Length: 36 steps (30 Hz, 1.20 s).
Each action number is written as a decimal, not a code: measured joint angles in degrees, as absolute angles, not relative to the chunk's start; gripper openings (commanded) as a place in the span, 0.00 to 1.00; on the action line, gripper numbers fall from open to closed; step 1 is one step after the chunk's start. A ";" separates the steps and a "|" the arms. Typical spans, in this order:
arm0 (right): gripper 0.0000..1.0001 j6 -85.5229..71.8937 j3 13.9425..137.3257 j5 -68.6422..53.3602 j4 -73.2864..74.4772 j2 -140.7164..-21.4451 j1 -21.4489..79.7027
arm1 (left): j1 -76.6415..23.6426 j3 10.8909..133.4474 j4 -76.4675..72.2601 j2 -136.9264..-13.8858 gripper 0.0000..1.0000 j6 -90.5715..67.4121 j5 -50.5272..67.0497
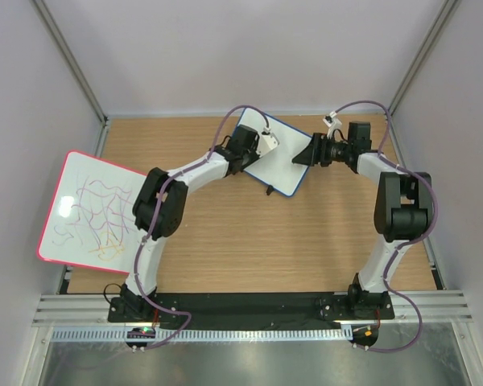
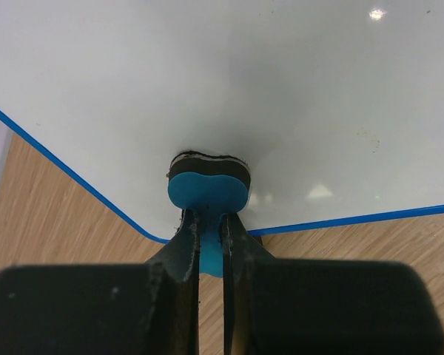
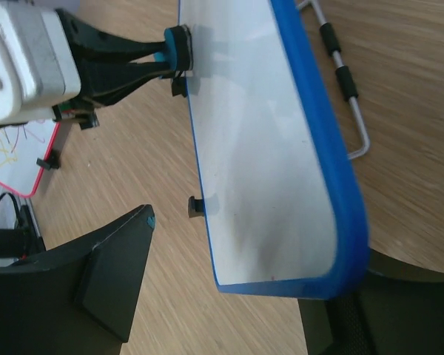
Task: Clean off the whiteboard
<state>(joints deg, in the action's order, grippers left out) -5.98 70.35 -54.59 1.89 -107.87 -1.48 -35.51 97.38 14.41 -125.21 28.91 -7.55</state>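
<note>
You have the whiteboard (image 1: 286, 161), thin blue frame and rounded corners, on the far middle of the wooden table (image 1: 225, 241), set askew to the table's edges. Its long sides run from far-left to near-right. The near long side carries the small black feet and rests on the wood. In the right wrist view the opposite side appears raised, so the white face tilts towards the near left. A bent wire stand (image 3: 348, 81) with black sleeves lies just behind the raised side. The face shows no pen marks that I can make out. Your left gripper (image 1: 266, 143) is clamped narrow on a blue eraser (image 2: 207, 188), whose dark pad presses flat on the white face near a rounded corner. Your right gripper (image 1: 304, 154) stands at the board's right end, jaws wide; one finger (image 3: 115, 274) is clear of the board, and the framed corner sits between the two. At the far left of the table lies a larger red-framed board (image 1: 88, 209) bearing purple and yellow scribbles, which are not legible as words.
</note>
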 measured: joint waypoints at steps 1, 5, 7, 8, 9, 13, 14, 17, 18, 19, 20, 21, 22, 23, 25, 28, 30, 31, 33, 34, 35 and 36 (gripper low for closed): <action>0.73 -7.49 70.26 -53.82 0.71 -107.87 -1.80 | -35.59 97.27 14.41 -125.16 0.00 28.93 -7.55; 0.59 -13.65 69.10 -52.12 -4.80 -107.90 -3.51 | -35.79 97.23 14.46 -125.08 0.00 28.95 -7.57; 0.45 -16.93 67.66 -52.01 -8.73 -107.96 -4.29 | -35.94 97.23 14.48 -125.08 0.00 28.95 -7.60; 0.40 -18.35 66.76 -52.05 -10.72 -107.98 -4.62 | -36.01 97.23 14.50 -125.08 0.00 28.95 -7.62; 0.35 -19.81 65.89 -52.10 -12.56 -108.03 -4.95 | -36.07 97.23 14.55 -125.05 0.00 28.95 -7.64; 0.11 -23.62 63.88 -52.82 -16.69 -108.09 -5.50 | -36.36 97.23 14.70 -125.05 0.00 29.06 -7.97; 0.05 -24.25 63.75 -53.91 -17.54 -108.09 -5.54 | -36.38 97.23 14.74 -125.03 0.00 29.15 -8.14; 0.01 -25.26 63.70 -56.51 -19.97 -108.05 -5.41 | -36.42 97.23 15.05 -124.73 0.00 29.19 -8.56; 0.01 -25.21 63.68 -56.64 -20.08 -108.05 -5.37 | -36.56 97.23 15.29 -124.62 0.00 29.19 -8.56; 0.01 -25.10 63.59 -56.71 -20.10 -108.05 -5.37 | -36.86 97.23 15.62 -124.51 0.00 29.19 -8.56; 0.01 -24.80 63.51 -56.82 -20.10 -108.05 -5.37 | -37.30 97.25 16.05 -124.36 0.00 29.19 -8.49; 0.01 -24.58 63.46 -56.93 -20.10 -108.05 -5.37 | -37.95 97.27 16.64 -124.16 0.00 29.19 -8.21; 0.01 -24.27 63.42 -57.12 -20.10 -108.05 -5.37 | -38.98 97.51 17.52 -123.96 0.00 29.19 -7.55; 0.01 -23.92 63.33 -57.28 -20.05 -108.05 -5.37 | -40.03 98.15 18.35 -123.94 0.00 29.19 -7.03; 0.01 -23.44 63.29 -57.58 -19.90 -108.05 -5.37 | -42.35 99.90 19.73 -123.94 0.00 29.17 -5.65; 0.01 -22.79 63.18 -57.82 -19.70 -108.05 -5.37 | -46.30 105.32 21.85 -124.57 0.00 28.99 -3.51; 0.01 -22.59 62.96 -57.95 -19.75 -108.05 -5.37 | -48.69 110.13 22.13 -125.95 0.00 28.93 -2.39; 0.01 -22.50 62.78 -58.00 -19.77 -108.05 -5.37 | -49.47 111.83 22.06 -126.56 0.00 28.93 -2.07; 0.01 -22.09 62.37 -58.17 -19.73 -108.05 -5.39 | -50.74 115.77 22.24 -128.84 0.00 28.93 -1.48; 0.01 -21.85 62.22 -58.24 -19.66 -108.05 -5.39 | -51.05 117.45 22.20 -130.15 0.00 28.95 -1.34; 0.01 -21.32 62.06 -58.22 -19.46 -108.03 -5.39 | -51.18 118.65 22.31 -131.48 0.00 28.97 -1.39; 0.01 -20.86 62.02 -57.87 -19.14 -108.03 -5.43 | -51.20 119.39 22.83 -132.53 0.00 29.04 -1.43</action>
